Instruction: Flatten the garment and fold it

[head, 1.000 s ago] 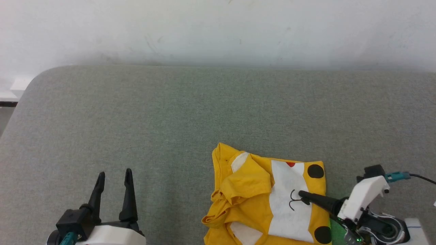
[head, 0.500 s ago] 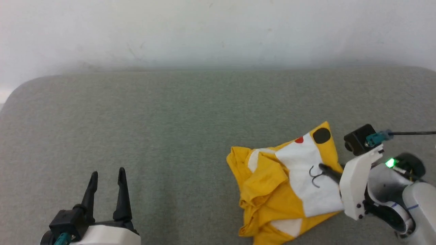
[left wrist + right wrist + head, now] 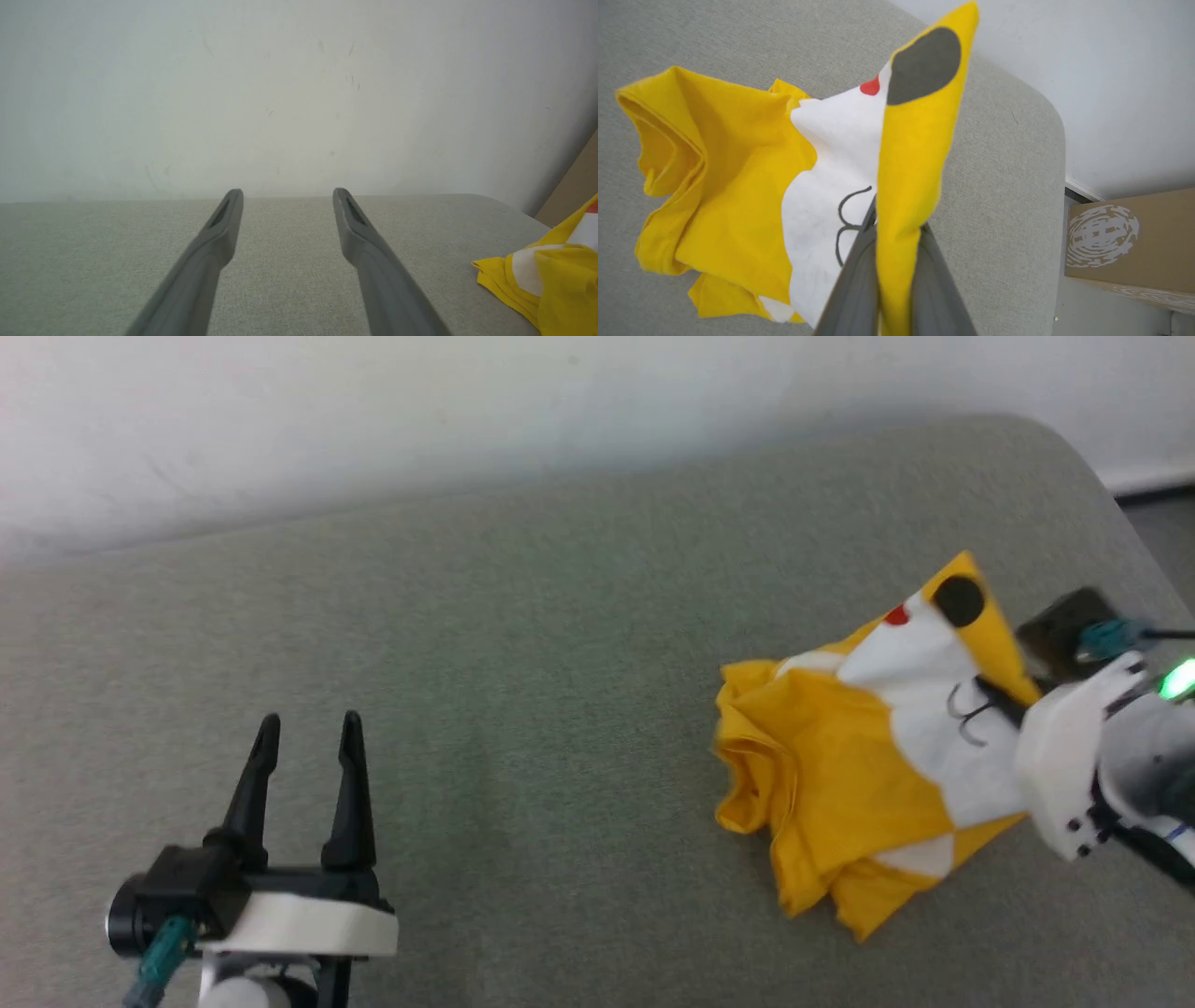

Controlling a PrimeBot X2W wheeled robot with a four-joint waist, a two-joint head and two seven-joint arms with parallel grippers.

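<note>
The garment (image 3: 859, 784) is a bright yellow T-shirt with a white patch, a red dot and black spots, bunched and crumpled at the right of the grey cushioned surface (image 3: 523, 644). My right gripper (image 3: 991, 695) is shut on a fold of the garment's edge (image 3: 901, 196), which rises between its two fingers while the rest hangs crumpled to the left. The garment's corner (image 3: 537, 275) shows at the right of the left wrist view. My left gripper (image 3: 303, 733) stands open at the lower left, well away from the cloth, with nothing between its fingers (image 3: 224, 219).
A white wall (image 3: 373, 411) runs behind the surface. The surface's rounded right corner (image 3: 1074, 457) lies just beyond the garment, with floor past it. A cardboard box (image 3: 1125, 242) stands on the floor beside that corner.
My right gripper closed on the garment and lifted its edge up and back, so the bunched cloth now hangs. The head camera turned right. The left gripper stays open.
</note>
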